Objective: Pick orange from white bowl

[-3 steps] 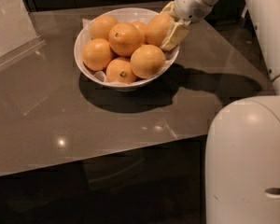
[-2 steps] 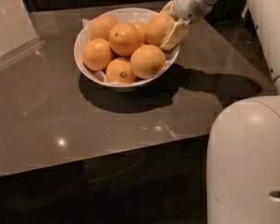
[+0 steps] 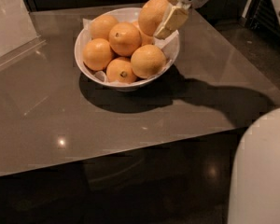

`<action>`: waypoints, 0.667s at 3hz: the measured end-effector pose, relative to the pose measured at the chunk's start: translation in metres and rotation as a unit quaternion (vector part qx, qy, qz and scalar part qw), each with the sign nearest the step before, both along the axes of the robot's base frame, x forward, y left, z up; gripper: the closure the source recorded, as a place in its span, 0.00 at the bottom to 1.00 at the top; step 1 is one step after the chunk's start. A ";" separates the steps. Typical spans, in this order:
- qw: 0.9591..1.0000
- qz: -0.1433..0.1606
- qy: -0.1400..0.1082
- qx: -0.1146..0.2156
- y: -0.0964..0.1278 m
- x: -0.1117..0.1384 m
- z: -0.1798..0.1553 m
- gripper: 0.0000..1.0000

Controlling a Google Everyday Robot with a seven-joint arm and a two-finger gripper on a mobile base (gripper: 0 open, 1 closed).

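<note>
1. Orange, the large, smooth, yellow-orange one, is sitting at the far right side of the white bowl, riding higher than the rest of the fruit.
2. You are looking at the gripper reaching in from the top edge of the view, with its claw clamping that orange. 1 cream-coloured finger is pressing flat against the fruit's right side, and the other is only just showing behind its top.
3. You cannot tell whether the held orange is touching the fruit beneath it or hanging just clear.
4. 6 other oranges are lying piled in the bowl to the left of and below the held one. The front one is showing a dark stem dot, and the one beside it is leaning against the near right wall.
5. The bowl is resting on a glossy grey-brown table and throwing a dark shadow in front of it.
6. A clear plastic stand is standing at the table's far left, well apart from the bowl.
7. The robot's white body is filling the lower right corner of your view.
</note>
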State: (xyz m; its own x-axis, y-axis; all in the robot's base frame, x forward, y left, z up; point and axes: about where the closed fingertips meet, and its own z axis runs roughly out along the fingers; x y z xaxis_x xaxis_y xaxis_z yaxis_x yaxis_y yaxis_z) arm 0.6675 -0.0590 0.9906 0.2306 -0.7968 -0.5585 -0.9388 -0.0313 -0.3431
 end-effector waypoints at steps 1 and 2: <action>0.999 -0.024 -0.005 0.020 -0.004 -0.028 0.017 1.00; 0.998 -0.055 0.005 0.035 -0.013 -0.057 0.019 1.00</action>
State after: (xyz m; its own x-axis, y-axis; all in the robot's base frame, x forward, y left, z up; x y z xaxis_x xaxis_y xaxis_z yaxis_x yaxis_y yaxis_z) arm 0.6104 -0.0721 1.0092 0.1385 -0.7758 -0.6156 -0.9384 0.0958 -0.3319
